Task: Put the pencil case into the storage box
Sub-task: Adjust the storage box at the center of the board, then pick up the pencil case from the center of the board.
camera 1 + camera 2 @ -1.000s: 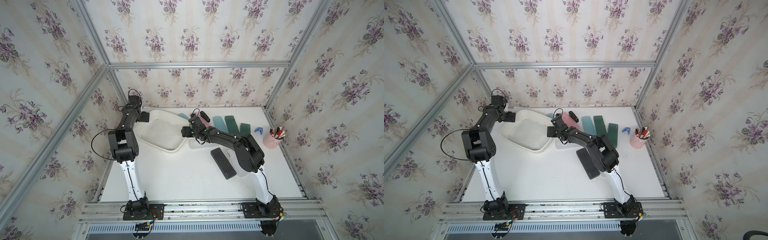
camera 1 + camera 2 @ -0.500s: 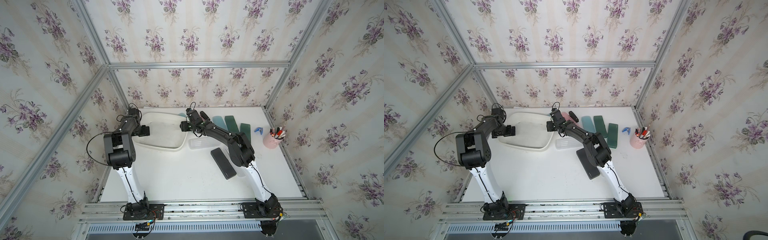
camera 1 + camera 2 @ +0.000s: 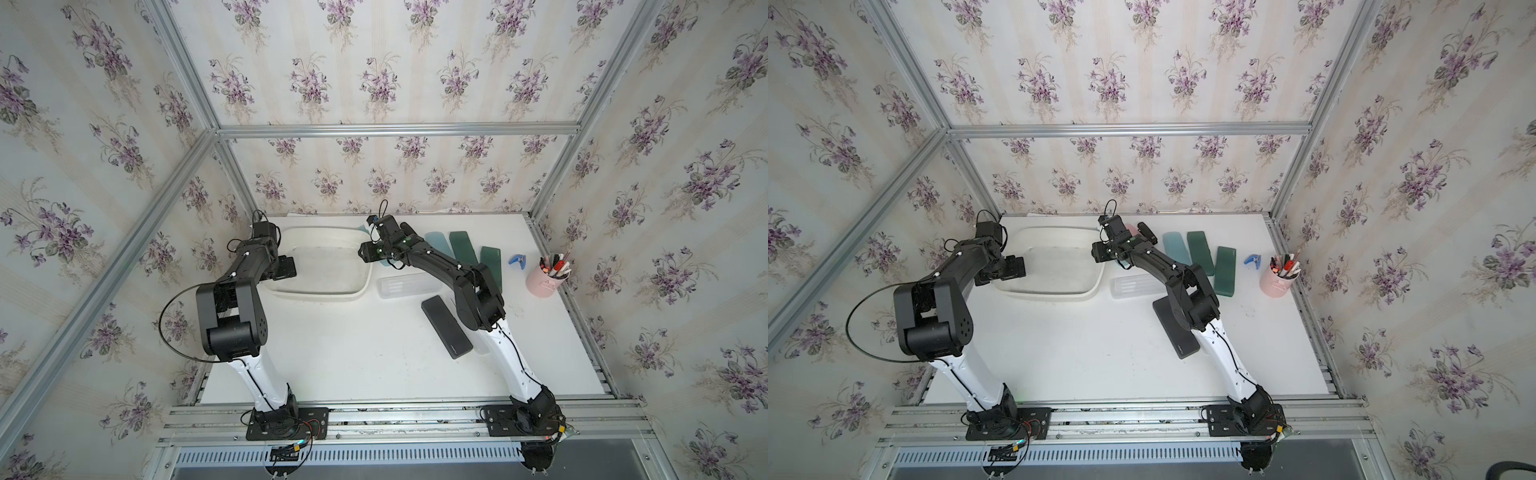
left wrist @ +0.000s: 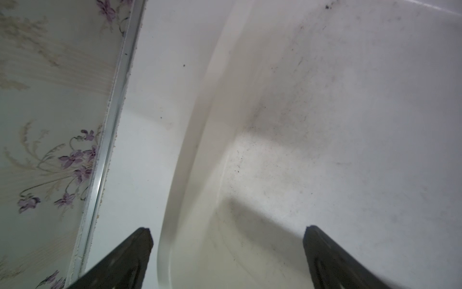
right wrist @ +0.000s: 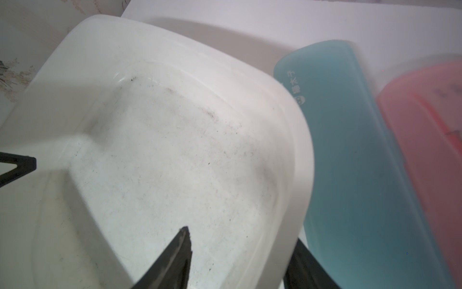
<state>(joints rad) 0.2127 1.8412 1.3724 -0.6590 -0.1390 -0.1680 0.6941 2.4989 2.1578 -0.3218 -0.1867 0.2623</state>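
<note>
- Currently the right gripper [image 5: 241, 240] is part open astride the box [image 5: 300, 150] rim, with one finger inside and one outside.
- The left gripper [image 4: 228, 231] is held wide open astride the opposite rim, and nothing is gripped by it.
- No case is seen inside the box. The blue case [image 5: 350, 150] is laid flat just outside the rim at the right gripper, with the pink case [image 5: 425, 150] beyond it.
- Its long axis is aligned roughly with that rim.
- The right arm is judged nearer, and nothing would have to be released first.
</note>
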